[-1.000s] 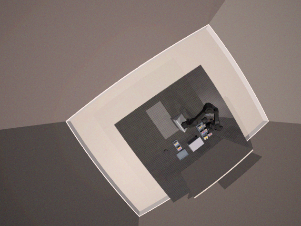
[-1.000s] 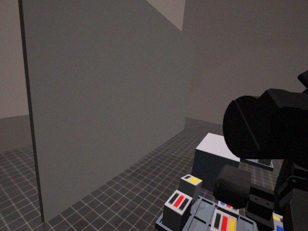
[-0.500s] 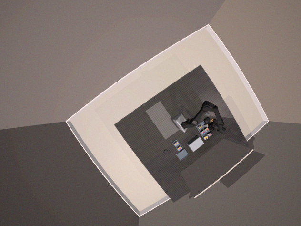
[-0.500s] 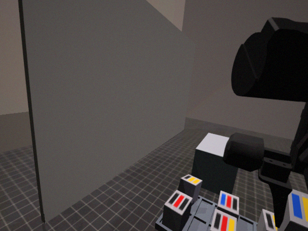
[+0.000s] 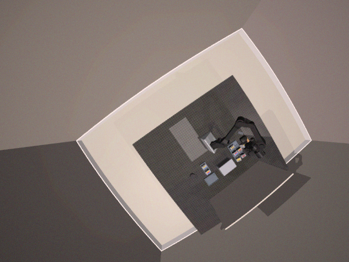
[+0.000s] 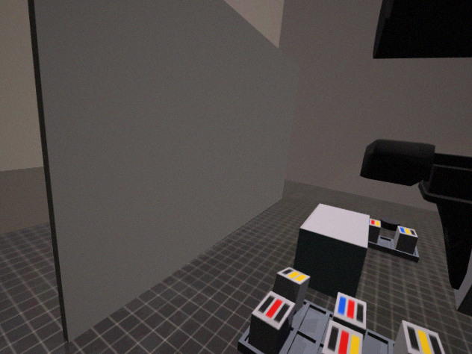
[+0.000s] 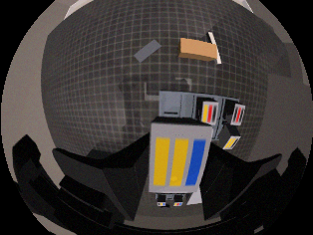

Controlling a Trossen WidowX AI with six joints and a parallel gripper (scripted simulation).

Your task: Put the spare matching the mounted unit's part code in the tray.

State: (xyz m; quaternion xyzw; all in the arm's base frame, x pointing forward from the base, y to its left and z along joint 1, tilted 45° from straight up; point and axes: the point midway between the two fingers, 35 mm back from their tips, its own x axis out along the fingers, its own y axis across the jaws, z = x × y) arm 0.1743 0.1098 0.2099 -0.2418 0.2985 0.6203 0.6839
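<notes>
From here I see the gripper (image 5: 248,146) (image 7: 173,137) pinching a spare striped yellow, yellow, blue (image 7: 178,156), above the near end of the compartmented rack (image 5: 233,143) (image 6: 299,330) (image 7: 169,104). Carried low, it could clip standing blocks; if the hidden code differs, the wrong spare lands in the tray.

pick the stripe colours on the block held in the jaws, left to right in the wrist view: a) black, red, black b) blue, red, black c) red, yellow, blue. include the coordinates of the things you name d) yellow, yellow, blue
d, the held block (image 7: 175,161) shows two yellow stripes, then a blue one
</notes>
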